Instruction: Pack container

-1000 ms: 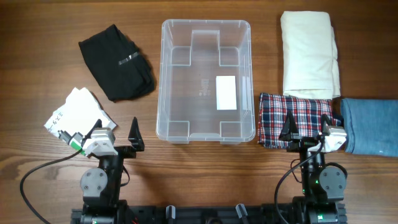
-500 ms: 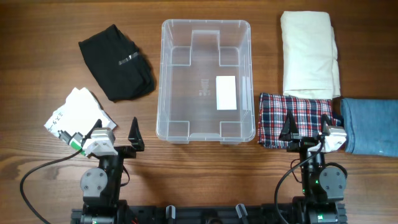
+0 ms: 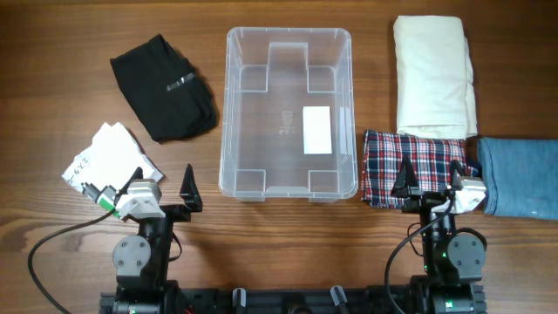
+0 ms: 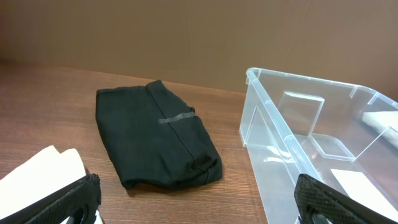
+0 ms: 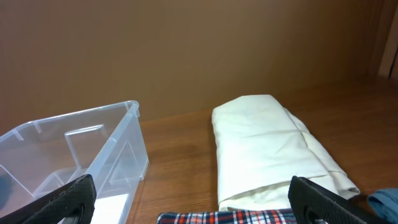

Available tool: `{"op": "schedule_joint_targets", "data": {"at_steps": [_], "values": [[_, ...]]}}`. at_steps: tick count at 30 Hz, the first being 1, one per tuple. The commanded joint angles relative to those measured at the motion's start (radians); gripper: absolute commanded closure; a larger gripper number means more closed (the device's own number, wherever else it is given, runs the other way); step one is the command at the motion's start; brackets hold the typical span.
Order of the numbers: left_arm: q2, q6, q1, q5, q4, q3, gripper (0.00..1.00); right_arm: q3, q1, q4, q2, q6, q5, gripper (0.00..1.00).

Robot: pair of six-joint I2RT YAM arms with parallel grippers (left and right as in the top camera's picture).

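1. Both arms sit at the table's near edge, the left gripper (image 3: 166,185) and right gripper (image 3: 429,179) spread wide and holding nothing
2. The clear rectangular plastic container (image 3: 228,105) stands mid-table, unpacked
3. Pinching a folded edge should lift the soft red-and-blue plaid cloth (image 3: 388,161), just ahead of the right gripper, without unfolding it
4. Also waiting: a smooth cream folded cloth (image 3: 433,77) at the far right corner, folded blue denim (image 3: 523,174) at the right edge, and a matte black folded garment (image 3: 166,87) on the left
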Motion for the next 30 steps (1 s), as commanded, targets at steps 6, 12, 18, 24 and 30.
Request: {"op": "schedule_joint_targets", "data": {"at_steps": [6, 12, 18, 24, 30], "values": [[-0.006, 0.023, 0.006, 0.015, 0.006, -0.008, 0.00, -0.002, -0.006, 0.005, -0.004, -0.017, -0.016, 0.00], [-0.006, 0.023, 0.006, 0.015, 0.006, -0.008, 0.00, -0.002, -0.006, 0.005, -0.004, -0.017, -0.016, 0.00], [-0.006, 0.023, 0.006, 0.015, 0.006, -0.008, 0.00, -0.002, -0.006, 0.005, -0.004, -0.017, -0.016, 0.00], [-0.006, 0.023, 0.006, 0.015, 0.006, -0.008, 0.00, -0.002, -0.006, 0.005, -0.004, -0.017, -0.016, 0.00], [-0.006, 0.023, 0.006, 0.015, 0.006, -0.008, 0.00, -0.002, -0.006, 0.005, -0.004, -0.017, -0.016, 0.00]]}}
